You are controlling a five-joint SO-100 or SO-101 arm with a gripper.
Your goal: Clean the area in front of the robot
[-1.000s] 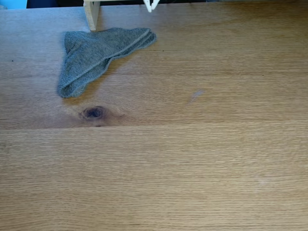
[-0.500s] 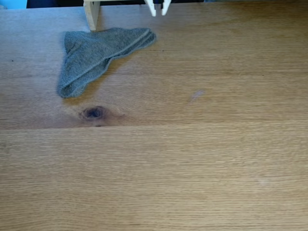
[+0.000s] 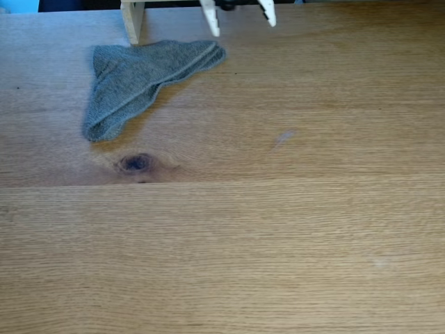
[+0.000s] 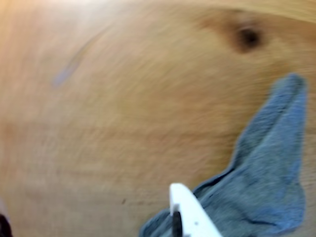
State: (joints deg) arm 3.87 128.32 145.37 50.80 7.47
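Spreading my white pointed plastic fingers (image 3: 238, 19) wider than a moment ago, empty, beside the crumpled grey terry cloth (image 3: 139, 80) on the light-brown oak surface (image 3: 278, 236).

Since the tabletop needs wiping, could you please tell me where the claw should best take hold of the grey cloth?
Probably the grey cloth's bunched, folded top-right corner, nearest the open claw in the fixed view. Come straight down from above: the cloth lies flat on the tabletop, and that raised fold offers something to pinch.
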